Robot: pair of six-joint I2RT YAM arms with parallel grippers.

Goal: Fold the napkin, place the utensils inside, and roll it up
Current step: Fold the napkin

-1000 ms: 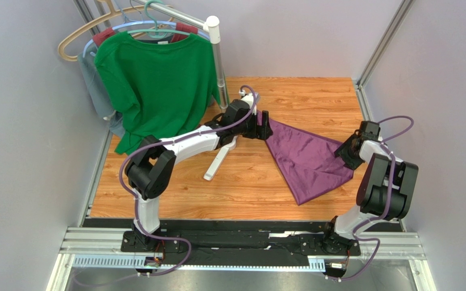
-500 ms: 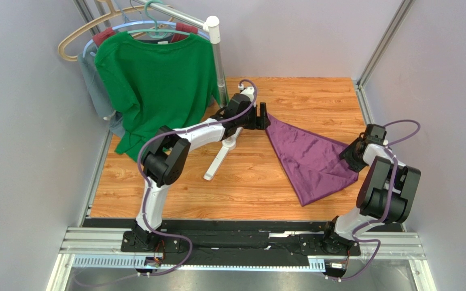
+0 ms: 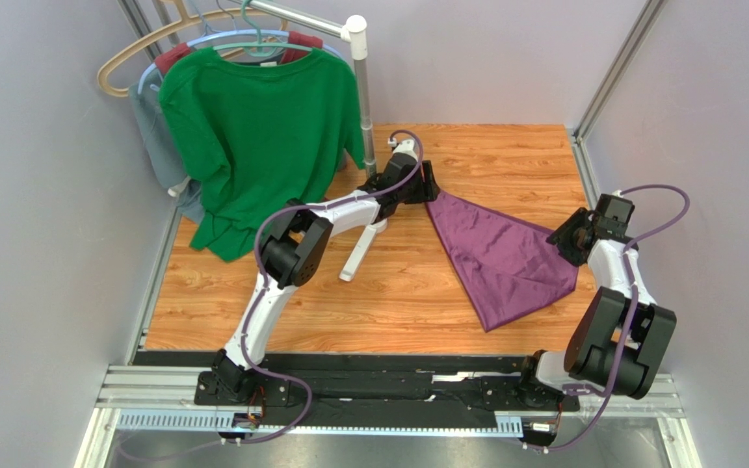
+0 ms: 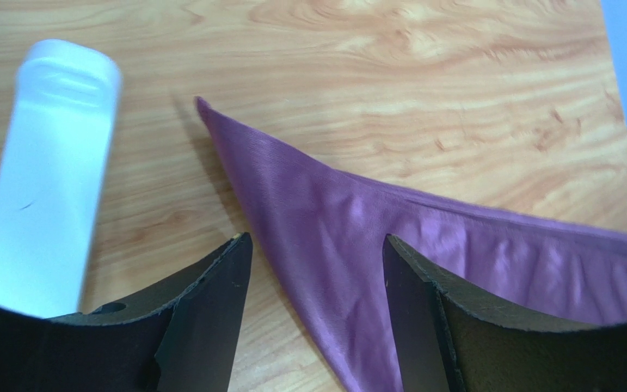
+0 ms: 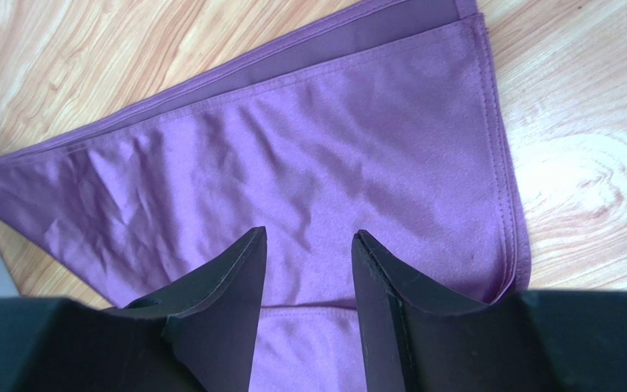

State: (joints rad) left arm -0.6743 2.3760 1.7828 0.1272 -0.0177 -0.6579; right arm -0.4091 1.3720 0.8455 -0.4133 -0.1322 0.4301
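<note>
Left arm (image 3: pixel 295 249) is stretched far out over the table (image 3: pixel 398 302), elbow raised, forearm nearly level and angled right. The left gripper (image 3: pixel 426 183) sits at the far end of the reach, just right of the rack pole (image 3: pixel 361 97). In the wrist view the left gripper (image 4: pixel 317 238) has its fingers (image 4: pixel 210 302) spread wide and grips nothing. The napkin (image 4: pixel 423 245) lies flat beneath and ahead of the gap, its pointed corner ahead-left of the fingertips. A white rack leg (image 4: pixel 47 180) lies left of the left finger, apart from the cloth.

Right arm (image 3: pixel 623 331) is folded upright near its base, with the forearm going up and away. The right gripper (image 3: pixel 566 239) is tipped down at the table's right side. In the wrist view the right gripper (image 5: pixel 309 233) has its fingers (image 5: pixel 219 310) parted with a moderate gap, nothing pinched, and the napkin (image 5: pixel 292 155) is straight below and ahead. I can't tell whether the tips touch the cloth.

The napkin (image 3: pixel 500 253) is folded into an uneven four-cornered shape and lies between the two grippers: a long point at the left gripper, a short edge at the right, another corner pointing toward the bases. Layered hems show along the edge ahead of the right gripper and to its right.

Hard to make out:
- From above, both sets of fingertips are hidden under the gripper bodies.
- The napkin's far right corner is covered by the right gripper.
- Both wrist views cut the napkin off at the lower frame edge.
- The shirt (image 3: pixel 261 136) hangs left of the left gripper and hides other garments behind it.
</note>
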